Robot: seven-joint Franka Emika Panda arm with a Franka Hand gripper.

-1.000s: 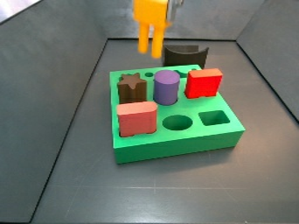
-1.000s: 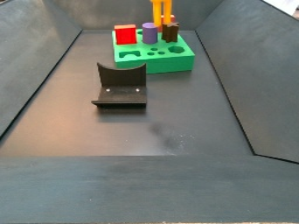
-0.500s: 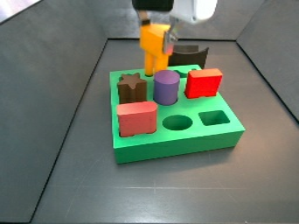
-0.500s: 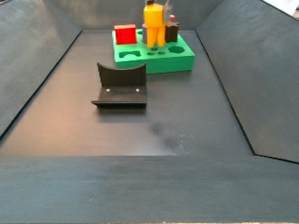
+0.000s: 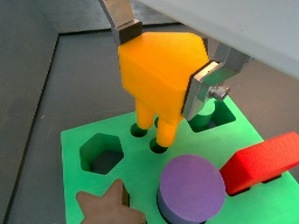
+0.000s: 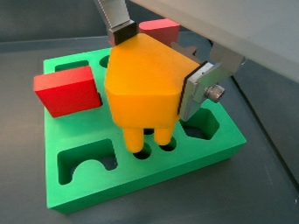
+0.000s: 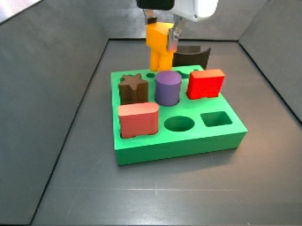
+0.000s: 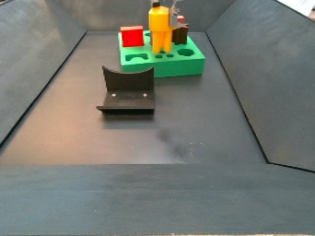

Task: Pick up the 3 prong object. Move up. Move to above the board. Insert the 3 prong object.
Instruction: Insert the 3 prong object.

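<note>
The hand (image 5: 163,54) grips the 3 prong object (image 5: 162,77) upright, so its legs point down at the board (image 6: 211,159). In both wrist views, the prong tips sit at the holes, not yet entering them.

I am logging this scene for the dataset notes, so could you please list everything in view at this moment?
3 prong object: one, orange-yellow, held over the board's rear edge, legs at their holes.
board: one, bright green, mid floor.
star block: one, brown, in the board.
cylinder: one, purple, in the board.
red blocks: two, one near the front, one further back.
fixture: one, dark, on the floor apart from the board.
gripper: one, silver fingers, shut on the 3 prong object.
</note>
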